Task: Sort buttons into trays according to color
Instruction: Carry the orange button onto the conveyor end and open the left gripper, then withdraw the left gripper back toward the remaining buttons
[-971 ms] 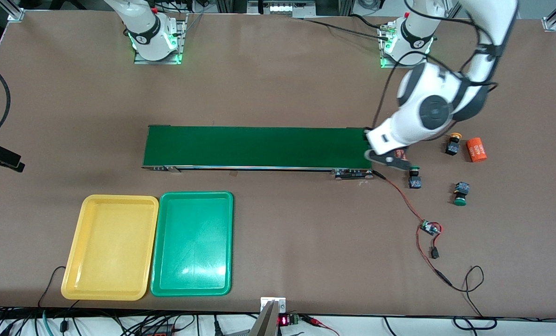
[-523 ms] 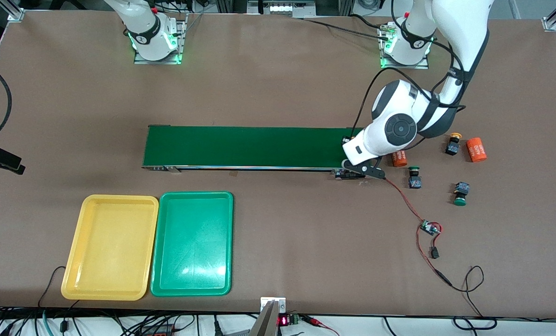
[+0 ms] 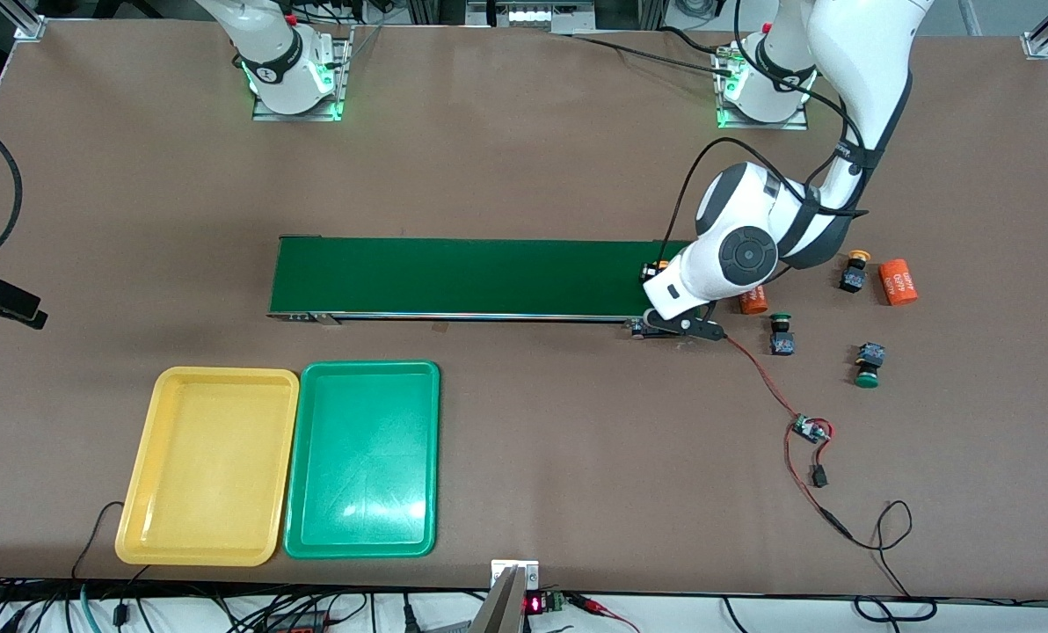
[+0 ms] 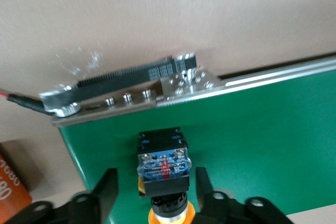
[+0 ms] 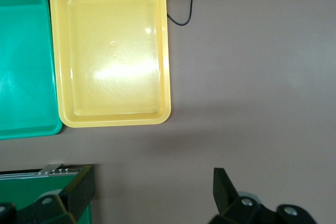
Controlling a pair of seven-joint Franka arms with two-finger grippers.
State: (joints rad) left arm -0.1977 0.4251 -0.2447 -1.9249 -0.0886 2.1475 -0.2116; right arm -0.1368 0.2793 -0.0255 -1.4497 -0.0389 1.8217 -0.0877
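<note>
A brown table (image 3: pixel 524 158) carries a long dark-green conveyor belt (image 3: pixel 480 277) at its middle. The left gripper (image 4: pixel 155 190) sits low over the belt's end toward the left arm, its fingers (image 4: pixel 105 190) parted with a gap on each side of a yellow-capped button (image 4: pixel 163 169) resting on the belt. Toward the left arm's end of the table lie another yellow button (image 3: pixel 855 272) and two green buttons (image 3: pixel 781 336) (image 3: pixel 868 364), among two orange cylinders (image 3: pixel 898 282). The yellow tray (image 3: pixel 207 466) and green tray (image 3: pixel 362 459) sit side by side, touching, near the table's front edge toward the right arm's end. The right gripper (image 5: pixel 152 192) waits high above the table, spread wide and empty.
</note>
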